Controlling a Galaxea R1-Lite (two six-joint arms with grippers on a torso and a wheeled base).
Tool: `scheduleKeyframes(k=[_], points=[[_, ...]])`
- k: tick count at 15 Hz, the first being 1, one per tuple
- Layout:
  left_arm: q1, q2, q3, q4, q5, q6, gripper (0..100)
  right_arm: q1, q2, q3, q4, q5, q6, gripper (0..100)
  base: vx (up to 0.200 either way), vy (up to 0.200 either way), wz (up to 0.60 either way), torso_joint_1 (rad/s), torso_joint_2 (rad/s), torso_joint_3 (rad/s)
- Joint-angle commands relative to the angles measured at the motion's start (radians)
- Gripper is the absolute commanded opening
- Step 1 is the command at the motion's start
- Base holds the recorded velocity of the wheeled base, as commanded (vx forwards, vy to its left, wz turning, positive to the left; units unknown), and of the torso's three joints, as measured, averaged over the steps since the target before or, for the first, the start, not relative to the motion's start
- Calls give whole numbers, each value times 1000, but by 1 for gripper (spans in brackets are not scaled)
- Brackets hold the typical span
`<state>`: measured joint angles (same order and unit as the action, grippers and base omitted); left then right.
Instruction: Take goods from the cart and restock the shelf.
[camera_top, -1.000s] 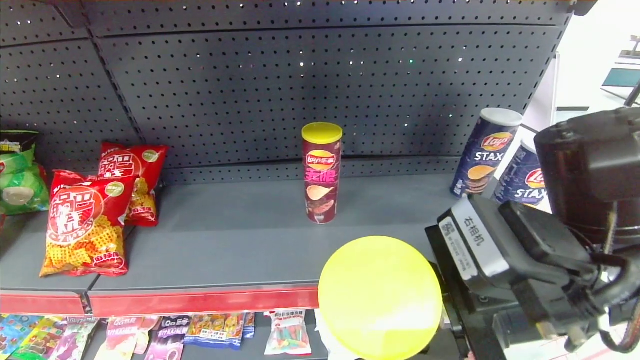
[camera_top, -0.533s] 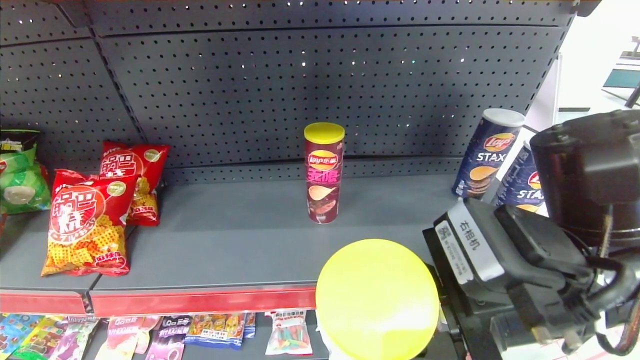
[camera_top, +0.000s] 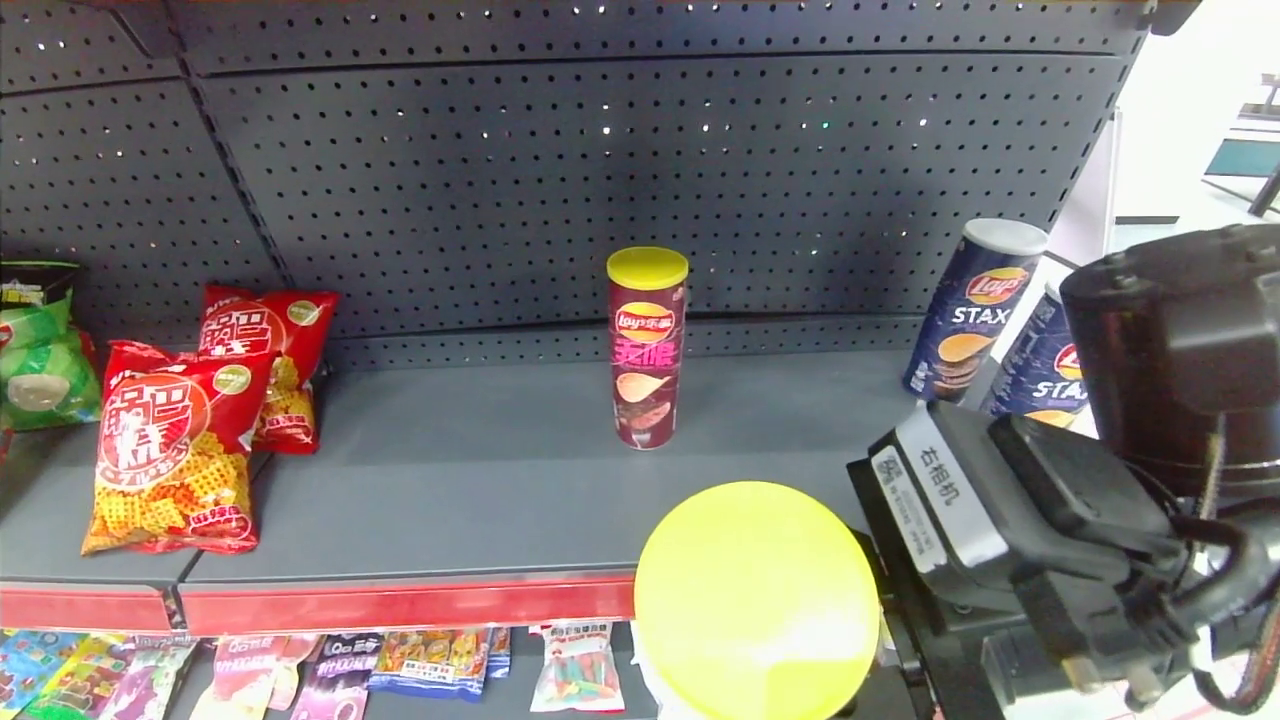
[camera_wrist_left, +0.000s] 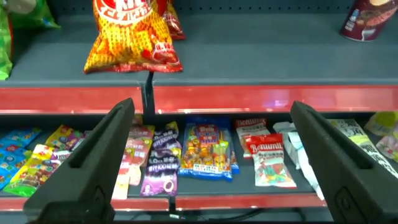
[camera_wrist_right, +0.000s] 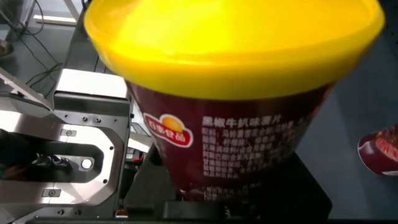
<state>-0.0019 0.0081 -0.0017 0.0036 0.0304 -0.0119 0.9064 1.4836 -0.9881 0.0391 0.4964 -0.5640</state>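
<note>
In the head view, a grey shelf (camera_top: 480, 480) with a red front edge (camera_top: 400, 603) runs across in front of a perforated back panel (camera_top: 600, 170). A maroon chip can (camera_top: 647, 350) with a yellow lid stands upright near the middle of the shelf, well apart from everything else. To the left lie two red snack bags (camera_top: 170, 460), one partly behind the other, and a green bag (camera_top: 35, 350) sits at the far left edge. Two blue cans (camera_top: 975, 305) stand close together at the right end. Low and in the foreground, the yellow lid of the held can (camera_top: 757, 600) faces the camera, in front of the red edge and just beside the right arm (camera_top: 1040, 540). The left wrist view shows the left gripper (camera_wrist_left: 214, 162) with its two dark fingers (camera_wrist_left: 93, 162) spread wide and nothing between them, level with a lower shelf of small colourful packets (camera_wrist_left: 208, 149). In the right wrist view, the held can's maroon body narrows down from its yellow lid into the right gripper (camera_wrist_right: 236, 196), which is clamped around its lower part. The can is tilted, off the shelf surface.
</note>
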Motion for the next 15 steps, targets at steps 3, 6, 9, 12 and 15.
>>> scheduleKeyframes(k=[3, 6, 9, 12, 15], points=[[0, 0, 0, -1, 0, 0, 100, 0, 0, 0, -1, 1, 0, 0, 0, 133, 0, 0, 0, 3], [0, 0, 0, -1, 0, 0, 100, 0, -2, 0, -1, 1, 0, 0, 0, 0, 0, 0, 0, 0], [-1, 0, 0, -1, 0, 0, 100, 0, -2, 2, -1, 1, 0, 0, 0, 0, 0, 0, 0, 0], [-1, 0, 0, -1, 0, 0, 100, 0, 0, 2, -1, 1, 0, 0, 0, 0, 0, 0, 0, 0], [0, 0, 0, -1, 0, 0, 100, -3, -5, 14, -1, 2, 0, 0, 0, 0, 0, 0, 0, 0]])
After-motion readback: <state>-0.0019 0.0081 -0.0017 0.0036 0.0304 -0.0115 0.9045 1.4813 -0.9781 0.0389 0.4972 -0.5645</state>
